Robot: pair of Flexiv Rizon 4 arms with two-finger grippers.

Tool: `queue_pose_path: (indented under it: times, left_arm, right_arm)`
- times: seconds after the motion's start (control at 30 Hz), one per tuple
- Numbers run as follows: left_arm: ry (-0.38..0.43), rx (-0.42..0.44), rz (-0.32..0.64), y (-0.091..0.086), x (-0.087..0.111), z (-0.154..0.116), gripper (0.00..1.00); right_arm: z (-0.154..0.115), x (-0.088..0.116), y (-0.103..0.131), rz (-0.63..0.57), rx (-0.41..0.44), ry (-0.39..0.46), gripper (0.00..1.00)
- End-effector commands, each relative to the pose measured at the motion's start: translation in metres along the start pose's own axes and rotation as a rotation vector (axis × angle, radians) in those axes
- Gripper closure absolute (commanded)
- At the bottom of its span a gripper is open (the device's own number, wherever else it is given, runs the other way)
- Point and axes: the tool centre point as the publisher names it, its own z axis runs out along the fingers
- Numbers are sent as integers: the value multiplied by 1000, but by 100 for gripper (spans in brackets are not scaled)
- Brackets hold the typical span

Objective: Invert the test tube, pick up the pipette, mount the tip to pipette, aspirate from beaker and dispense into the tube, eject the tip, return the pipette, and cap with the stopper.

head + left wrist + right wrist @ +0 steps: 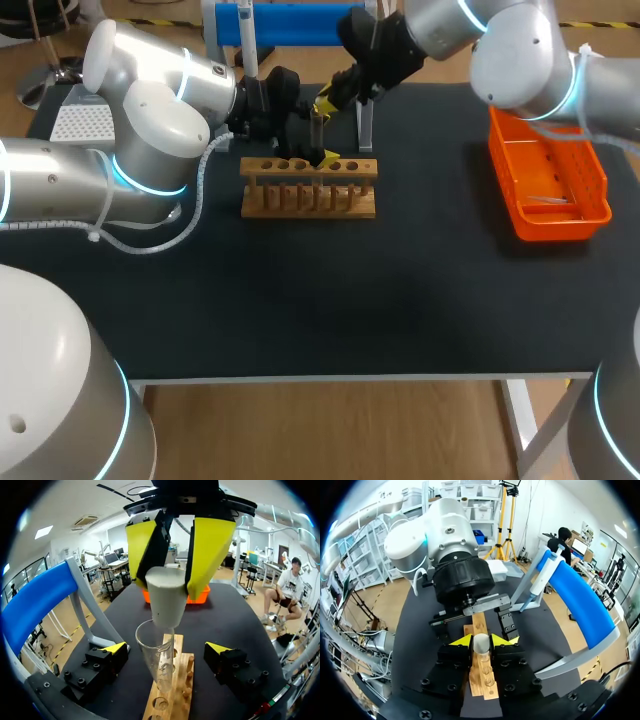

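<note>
Fingers of the right gripper pinch the grey tapered stopper at the mouth of the clear glass test tube, with the left gripper spread around it; misaligned pressing could chip the rim.

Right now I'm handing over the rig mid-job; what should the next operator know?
Left pincer: open, straddling the tube in the wooden rack, not touching it.
Right pincer: shut on the stopper, its narrow end at the tube's mouth.
Done: pipette is back on its stand, so dosing looks finished.
Left to do: press the stopper home, let go, pull both arms clear.
</note>
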Motion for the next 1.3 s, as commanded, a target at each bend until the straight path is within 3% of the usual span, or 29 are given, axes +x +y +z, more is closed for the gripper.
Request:
queue_pose_path:
  times: [0.03,1.3]
  left_arm:
    - [2,-2,-1,0,-1,1,0]
    - [2,-2,-1,0,-1,1,0]
  right_arm:
    - [2,-1,-1,3,10,3,100]
    - [3,-7,11,-30,14,6,100]
